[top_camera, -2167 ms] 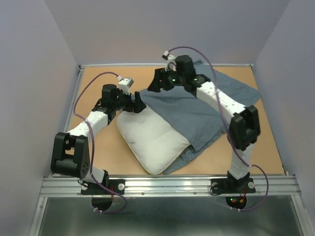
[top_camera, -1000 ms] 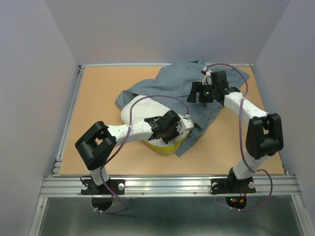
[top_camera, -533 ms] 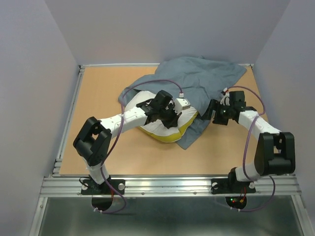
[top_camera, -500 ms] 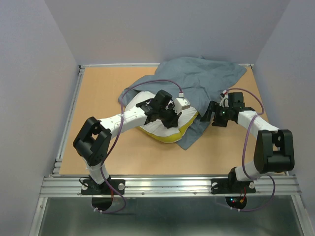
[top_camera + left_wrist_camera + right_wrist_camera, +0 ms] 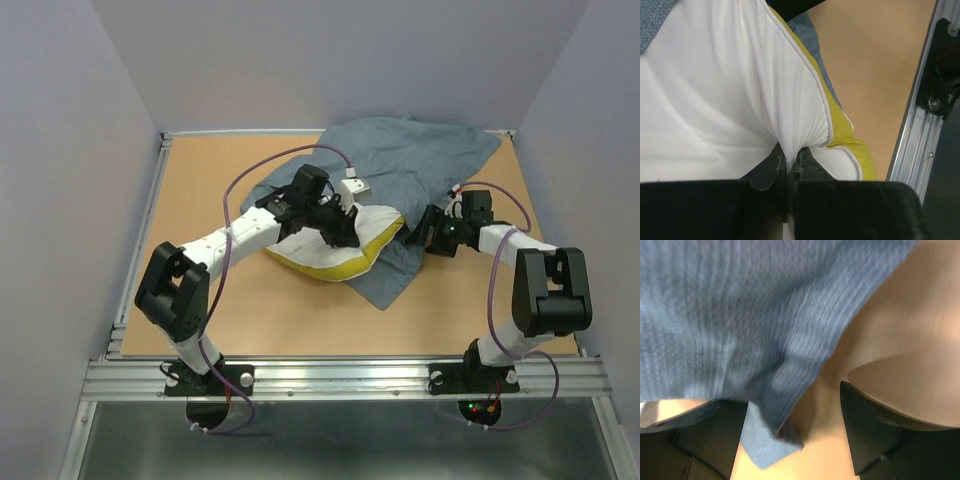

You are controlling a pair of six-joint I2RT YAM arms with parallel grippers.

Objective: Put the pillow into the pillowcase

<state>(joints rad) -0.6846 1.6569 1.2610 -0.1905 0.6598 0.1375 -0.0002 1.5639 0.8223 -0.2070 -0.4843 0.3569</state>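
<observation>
The pillow, white with a yellow underside, lies mid-table with its right end raised, partly on the blue-grey pillowcase, which spreads crumpled toward the back right. My left gripper is shut on a pinch of the pillow's white cover near the yellow seam; the gripper shows only a sliver of gathered cloth between its jaws. My right gripper hovers low at the pillowcase's right edge. In the right wrist view it stands open, with the hemmed edge of the pillowcase drooping between its fingers.
The tan table is fenced by a low rim at the back and sides. An aluminium rail with both arm bases runs along the near edge. That rail also appears in the left wrist view.
My left gripper has closed on the pillow and drawn it back, lifting its right end. The pillowcase still spreads toward the back right. My right gripper has come down to its right edge.
</observation>
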